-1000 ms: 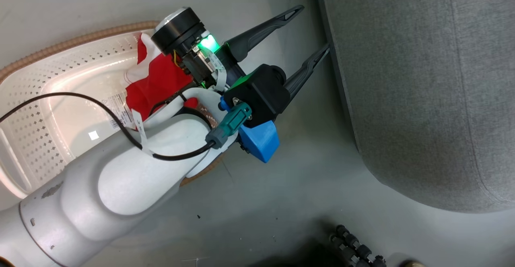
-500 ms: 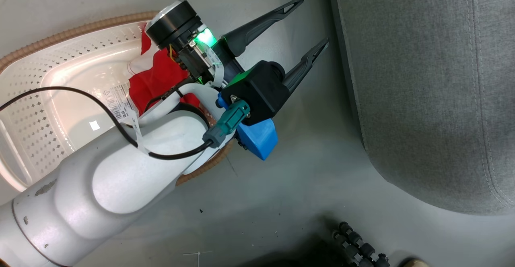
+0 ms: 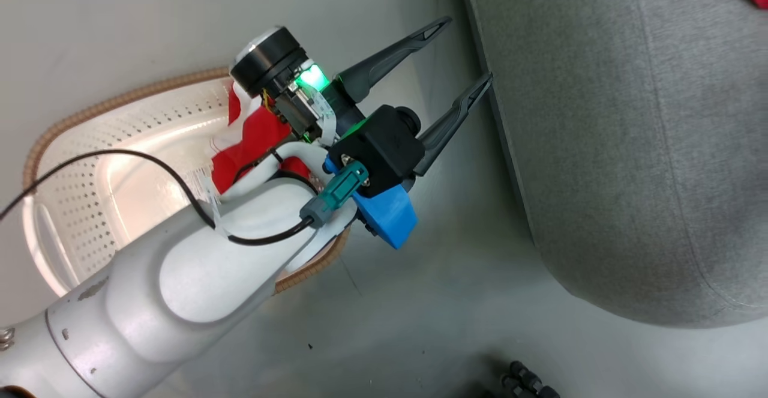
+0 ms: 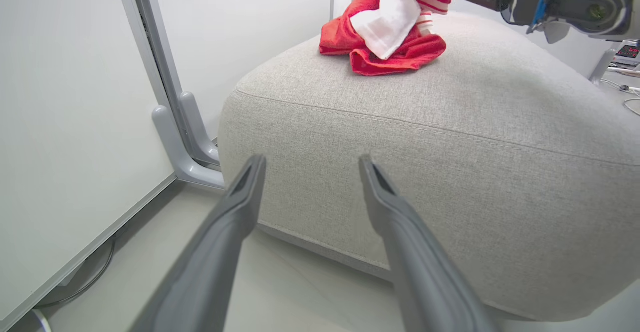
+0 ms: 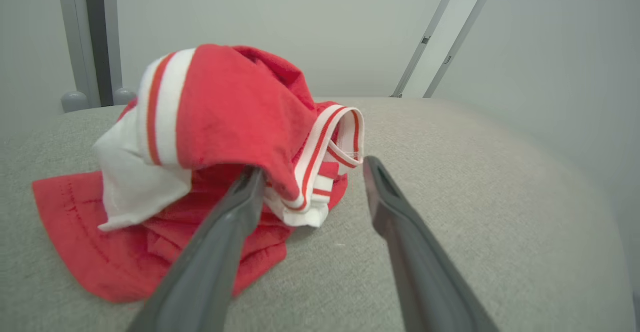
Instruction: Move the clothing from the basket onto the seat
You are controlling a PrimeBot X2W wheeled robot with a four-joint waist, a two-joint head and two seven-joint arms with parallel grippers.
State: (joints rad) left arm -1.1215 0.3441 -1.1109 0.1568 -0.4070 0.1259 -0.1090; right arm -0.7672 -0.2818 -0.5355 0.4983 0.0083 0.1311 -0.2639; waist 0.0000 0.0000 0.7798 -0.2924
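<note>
Right gripper [image 5: 314, 167]: jaws apart, striped garment [image 5: 200, 136] loose on seat [image 5: 450, 197], against one finger. Left gripper [image 3: 465, 48]: unchanged, spread wide beside basket [image 3: 78, 218].

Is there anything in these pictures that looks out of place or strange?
Yes. On the grey seat, the red-and-white garment does not lie flat: one fold stands up and seems draped over a finger of the open right tool. Another red garment lies in the basket, not yet moved.

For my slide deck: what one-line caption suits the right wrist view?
Right gripper open at the edge of a crumpled red-and-white garment on the light grey seat.
</note>
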